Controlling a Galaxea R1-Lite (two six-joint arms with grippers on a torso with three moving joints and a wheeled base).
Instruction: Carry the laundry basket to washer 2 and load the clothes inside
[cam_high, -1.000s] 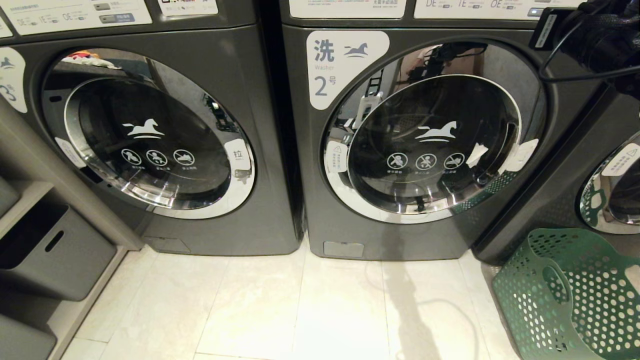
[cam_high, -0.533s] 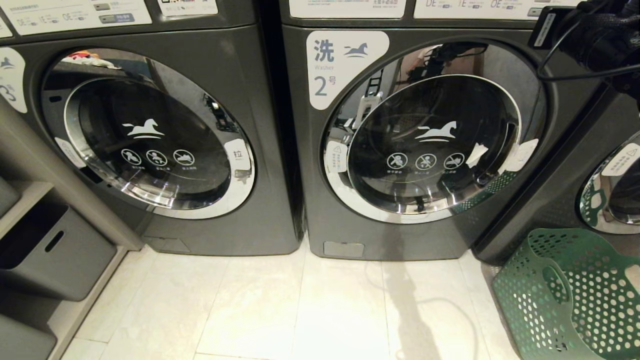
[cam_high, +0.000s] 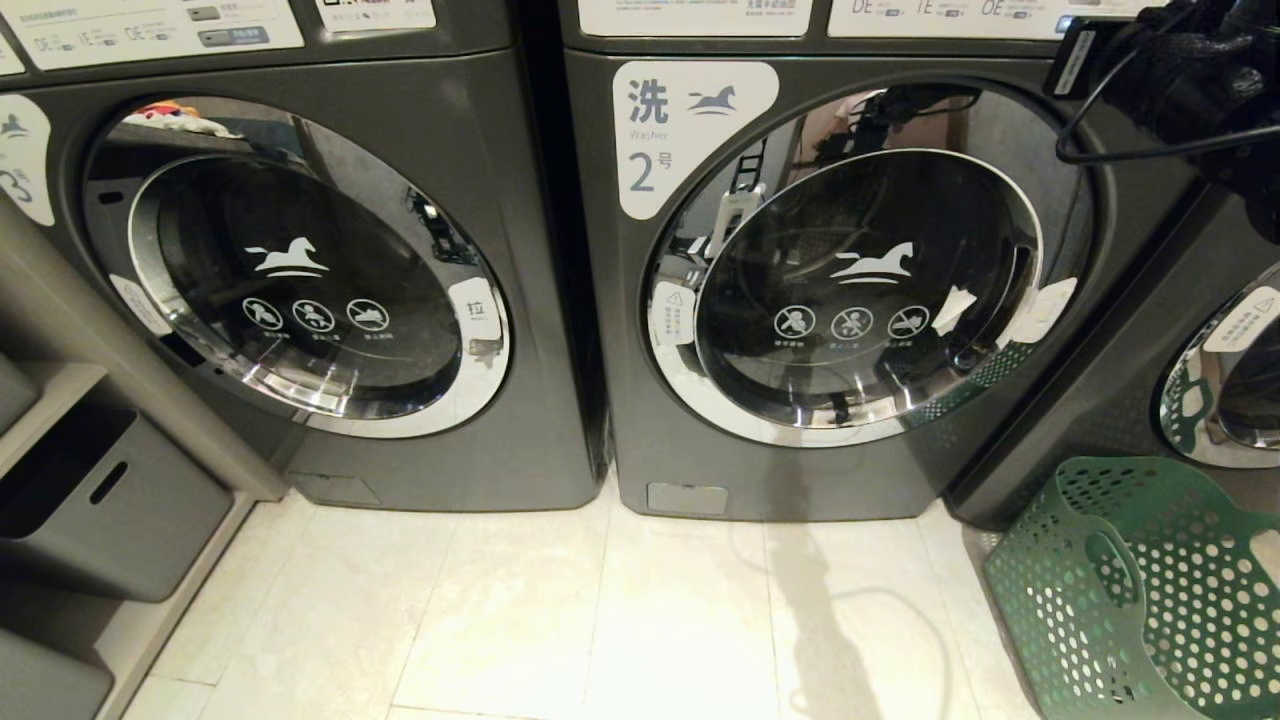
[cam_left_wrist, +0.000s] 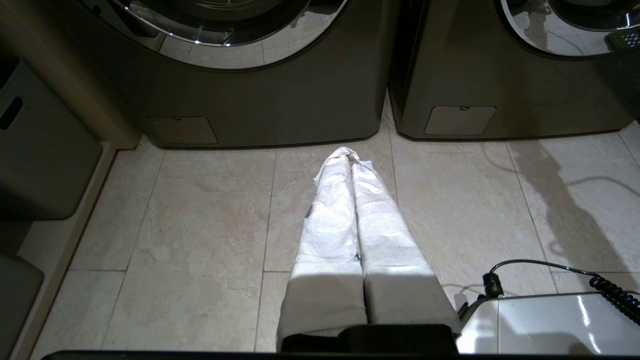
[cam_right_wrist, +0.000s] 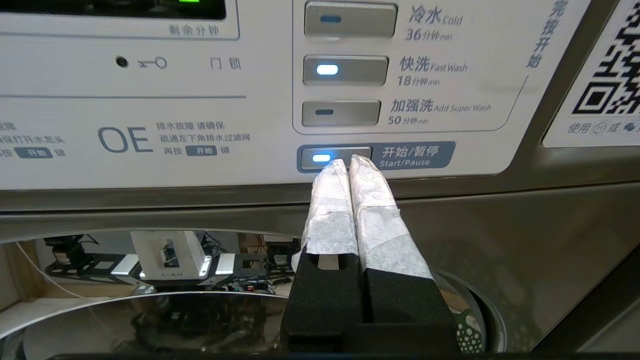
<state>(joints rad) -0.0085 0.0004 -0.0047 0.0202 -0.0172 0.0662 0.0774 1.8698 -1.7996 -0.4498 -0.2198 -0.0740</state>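
My right gripper (cam_right_wrist: 350, 162), its two white-wrapped fingers pressed flat together and holding nothing, pointed at the lit grey button marked "开始/暂停 Start/Pause" (cam_right_wrist: 334, 158) on the white control panel (cam_right_wrist: 150, 100) of washer 2 (cam_high: 800, 470); whether the tips touched it I could not tell. Above that button sat three grey rectangular keys: "冷水 Cold 36", "快洗 Fast Wash 18" (cam_right_wrist: 345, 70), which glowed, and "加强洗 Add Super Wash 50". At nine o'clock of them I read "OE" and "门锁".

Washer 2, a dark grey front-loader, wore a white label (cam_high: 690, 135) with "洗", a horse and "2号"; its round chrome-rimmed glass door (cam_high: 865, 290) was shut. The like washer labelled "3" (cam_high: 300, 300) stood at its nine o'clock.

The green plastic laundry basket (cam_high: 1150, 590), perforated with round holes, stood on the pale stone tiles (cam_high: 600, 620) at five o'clock of washer 2. Grey bins (cam_high: 110, 510) sat at eight o'clock.

My left gripper (cam_left_wrist: 352, 160) hung over the tiles, fingers together, empty.
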